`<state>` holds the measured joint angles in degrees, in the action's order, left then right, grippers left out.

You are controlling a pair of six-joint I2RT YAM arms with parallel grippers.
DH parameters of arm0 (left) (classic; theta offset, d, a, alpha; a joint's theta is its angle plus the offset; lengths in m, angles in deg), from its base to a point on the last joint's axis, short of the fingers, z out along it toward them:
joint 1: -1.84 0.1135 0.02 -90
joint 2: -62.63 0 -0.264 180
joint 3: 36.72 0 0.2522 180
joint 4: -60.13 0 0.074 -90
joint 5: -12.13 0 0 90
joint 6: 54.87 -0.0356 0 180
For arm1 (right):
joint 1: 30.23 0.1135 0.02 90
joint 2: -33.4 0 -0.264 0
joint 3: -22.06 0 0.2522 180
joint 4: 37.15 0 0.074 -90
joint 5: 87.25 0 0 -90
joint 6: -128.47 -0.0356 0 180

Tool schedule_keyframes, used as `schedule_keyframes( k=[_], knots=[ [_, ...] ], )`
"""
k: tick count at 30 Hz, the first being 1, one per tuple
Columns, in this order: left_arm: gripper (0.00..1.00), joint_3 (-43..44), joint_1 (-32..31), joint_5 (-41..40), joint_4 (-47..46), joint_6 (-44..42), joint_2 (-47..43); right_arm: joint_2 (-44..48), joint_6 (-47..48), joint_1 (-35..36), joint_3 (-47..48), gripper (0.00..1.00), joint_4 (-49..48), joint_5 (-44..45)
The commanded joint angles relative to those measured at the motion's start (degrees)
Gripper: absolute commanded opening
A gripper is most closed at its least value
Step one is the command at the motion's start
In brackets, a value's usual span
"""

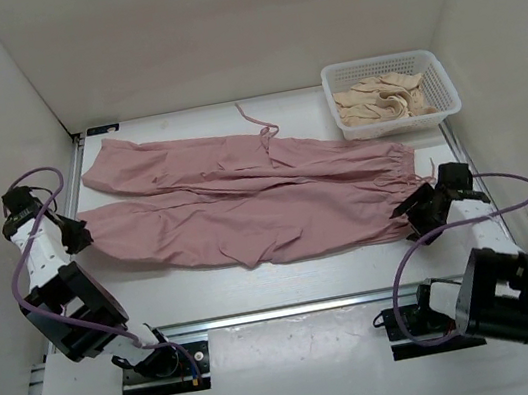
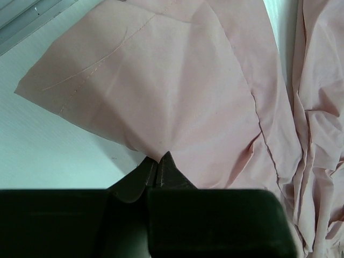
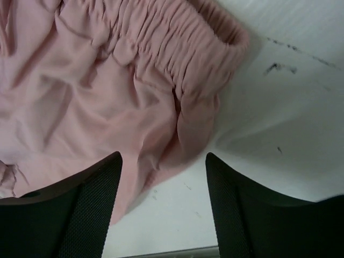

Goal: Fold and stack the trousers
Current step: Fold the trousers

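The dusty-pink trousers [image 1: 244, 196] lie spread across the table, legs to the left, gathered waist to the right, drawstring trailing toward the back. My left gripper [image 1: 86, 234] is shut on the hem of the near leg; in the left wrist view its fingertips [image 2: 157, 161] pinch the edge of the pink cloth [image 2: 172, 86]. My right gripper [image 1: 416, 209] is open at the near corner of the waist; in the right wrist view the gripper [image 3: 164, 158] hangs over the elastic waistband [image 3: 177, 48] with cloth between its fingers.
A white plastic basket [image 1: 392, 93] with beige folded garments stands at the back right. White walls close in on left, right and back. A metal rail [image 1: 293, 309] runs along the table's near edge.
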<state>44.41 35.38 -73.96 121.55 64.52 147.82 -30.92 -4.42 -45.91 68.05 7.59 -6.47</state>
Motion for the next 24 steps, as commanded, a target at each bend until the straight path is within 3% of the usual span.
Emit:
schedule_keyframes(
  k=[1,6,7,10,18,24],
  knots=[
    [0.10,1.6,-0.1,1.5,0.4,-0.2,-0.9,-4.2,-2.5,-0.1,-0.4,0.67,-7.9,-0.5],
    [0.10,2.7,-0.1,2.1,1.7,-0.2,-1.5,-7.1,-1.1,0.5,1.6,0.35,-9.9,2.0],
    [0.10,3.5,-0.1,2.6,1.7,-0.2,-2.0,-7.1,-0.1,0.5,2.2,0.22,-8.3,2.7],
    [0.10,5.8,-0.1,3.2,3.6,0.3,-2.6,-4.6,1.5,0.5,4.9,0.03,-3.9,5.6],
    [0.10,13.8,1.0,2.0,9.2,0.8,-7.3,9.5,5.1,0.5,16.1,0.00,13.6,10.0],
    [0.10,14.6,3.0,-0.6,12.2,1.4,-13.4,19.6,3.9,0.5,15.7,0.00,25.6,16.3]
  ],
)
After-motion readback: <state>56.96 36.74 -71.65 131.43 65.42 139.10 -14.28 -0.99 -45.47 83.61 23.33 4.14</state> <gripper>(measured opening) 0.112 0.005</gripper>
